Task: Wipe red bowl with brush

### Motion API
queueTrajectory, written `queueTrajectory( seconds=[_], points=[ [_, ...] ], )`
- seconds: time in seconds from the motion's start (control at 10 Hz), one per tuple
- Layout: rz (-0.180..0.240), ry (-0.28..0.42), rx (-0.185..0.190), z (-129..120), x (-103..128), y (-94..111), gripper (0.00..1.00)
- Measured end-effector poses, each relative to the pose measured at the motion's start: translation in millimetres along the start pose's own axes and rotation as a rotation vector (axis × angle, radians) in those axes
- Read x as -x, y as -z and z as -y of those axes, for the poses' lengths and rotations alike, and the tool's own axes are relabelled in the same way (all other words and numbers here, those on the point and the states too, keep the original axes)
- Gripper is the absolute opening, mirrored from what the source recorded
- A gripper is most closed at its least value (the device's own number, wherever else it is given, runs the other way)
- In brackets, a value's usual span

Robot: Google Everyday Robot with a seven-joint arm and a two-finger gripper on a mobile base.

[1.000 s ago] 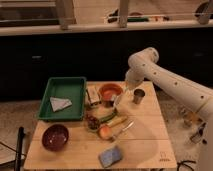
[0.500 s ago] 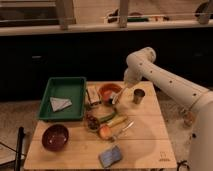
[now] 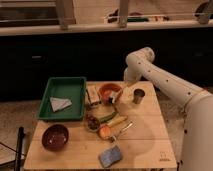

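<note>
Arm barely shifted, hand (image 3: pixel 118 95) over red bowl (image 3: pixel 110 92), grip unclear, brush hidden

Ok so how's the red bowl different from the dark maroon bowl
The red bowl is bright orange-red; the maroon bowl is dark. The red one sits at the table's far middle, under the gripper; the maroon one sits at the near left corner, away from the arm. Both are round and upright.

A staged lab kitchen: a wooden table (image 3: pixel 150 130) of dishes before dark cabinets, hand (image 3: pixel 128 84) above.
</note>
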Motion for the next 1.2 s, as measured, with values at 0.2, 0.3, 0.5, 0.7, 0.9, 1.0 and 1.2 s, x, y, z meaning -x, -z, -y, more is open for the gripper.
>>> queueTrajectory(
  seconds=[0.2, 0.3, 0.5, 0.7, 0.9, 1.0, 1.2],
  points=[
    [-0.001, -0.002, 0.007, 0.7, -1.3, -1.1, 0.00],
    [0.004, 0.002, 0.013, 5.9, 2.0, 3.3, 0.00],
    [0.011, 0.005, 0.020, 12.9, 4.8, 7.7, 0.00],
    [0.003, 0.000, 0.026, 20.6, 0.8, 13.4, 0.00],
    [-0.006, -0.011, 0.029, 31.7, -3.6, 13.7, 0.00],
    [-0.013, -0.020, 0.031, 35.4, -9.0, 12.4, 0.00],
    [-0.028, -0.043, 0.046, 38.3, -21.8, 5.4, 0.00]
  ],
)
